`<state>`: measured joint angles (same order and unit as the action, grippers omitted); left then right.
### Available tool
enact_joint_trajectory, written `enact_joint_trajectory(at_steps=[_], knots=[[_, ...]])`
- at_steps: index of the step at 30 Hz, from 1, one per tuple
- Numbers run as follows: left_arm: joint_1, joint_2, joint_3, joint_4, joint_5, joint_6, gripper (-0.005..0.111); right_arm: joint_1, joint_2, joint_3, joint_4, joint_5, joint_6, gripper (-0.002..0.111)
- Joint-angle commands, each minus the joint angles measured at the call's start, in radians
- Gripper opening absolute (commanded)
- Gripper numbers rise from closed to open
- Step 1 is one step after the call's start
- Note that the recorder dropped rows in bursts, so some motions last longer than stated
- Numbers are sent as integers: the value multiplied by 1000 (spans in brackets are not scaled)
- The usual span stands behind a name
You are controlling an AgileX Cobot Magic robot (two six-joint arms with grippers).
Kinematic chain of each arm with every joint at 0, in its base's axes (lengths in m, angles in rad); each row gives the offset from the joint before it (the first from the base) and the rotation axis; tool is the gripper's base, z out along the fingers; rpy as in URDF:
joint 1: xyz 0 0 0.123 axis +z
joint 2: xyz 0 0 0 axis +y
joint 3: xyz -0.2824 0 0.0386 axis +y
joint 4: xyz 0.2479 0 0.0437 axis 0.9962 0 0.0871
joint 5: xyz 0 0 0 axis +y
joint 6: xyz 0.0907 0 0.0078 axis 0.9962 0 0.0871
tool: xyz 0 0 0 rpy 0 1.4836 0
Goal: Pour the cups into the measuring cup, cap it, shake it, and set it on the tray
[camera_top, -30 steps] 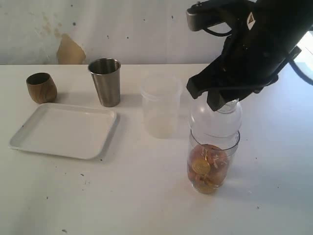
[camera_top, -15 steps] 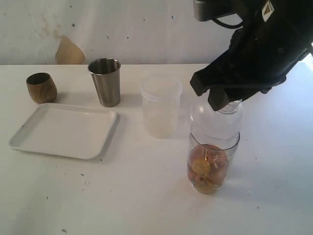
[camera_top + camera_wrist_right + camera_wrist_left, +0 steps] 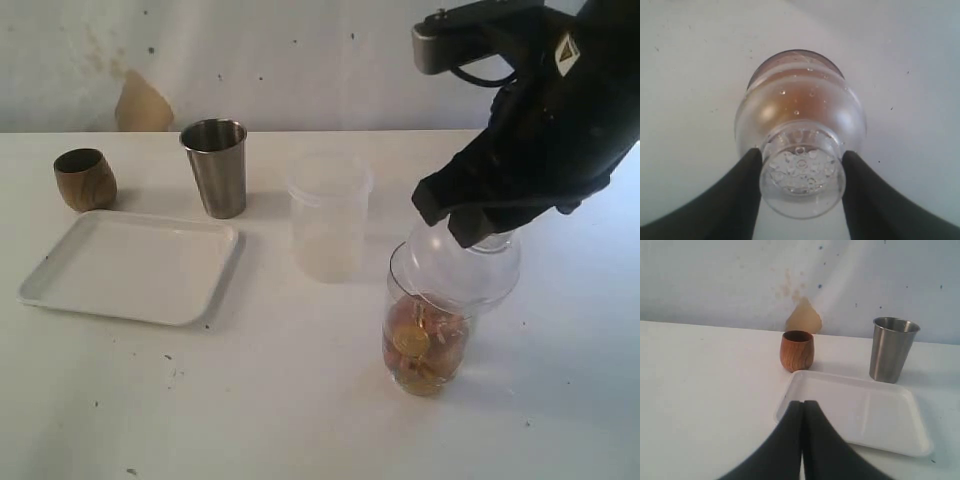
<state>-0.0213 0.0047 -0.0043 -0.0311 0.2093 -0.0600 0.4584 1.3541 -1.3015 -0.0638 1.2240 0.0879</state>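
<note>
Right gripper (image 3: 801, 175) pinches the clear dome lid (image 3: 458, 262) by its short neck, tilted over the measuring cup (image 3: 425, 345), which stands beside the frosted cup (image 3: 328, 225), well apart from the tray (image 3: 130, 265). Looks like slick, rigid plastic, bottom-loaded with brownish pieces, possibly coins: I'd take it mid-wall, firmly. Left gripper (image 3: 802, 437) pressed shut, empty.

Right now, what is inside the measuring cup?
Brown and golden pieces fill the lower part of the measuring cup. The clear dome lid, gripped at its neck by the right jaws, sits tilted at the rim; from above, its wet dome blurs the contents.
</note>
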Motion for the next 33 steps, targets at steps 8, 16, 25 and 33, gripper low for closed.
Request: enact_joint_trajectory(at_steps=[8, 16, 25, 33], knots=[[-1, -5, 4, 4, -14, -4, 0, -12, 25, 11, -12, -3, -3, 0], [-1, -5, 4, 4, -14, -4, 0, -12, 30, 11, -16, -81, -3, 0], [-1, -5, 4, 4, -14, -4, 0, -12, 45, 13, -14, -71, -3, 0], [-1, -5, 4, 4, -14, -4, 0, -12, 45, 20, -14, -101, -3, 0]])
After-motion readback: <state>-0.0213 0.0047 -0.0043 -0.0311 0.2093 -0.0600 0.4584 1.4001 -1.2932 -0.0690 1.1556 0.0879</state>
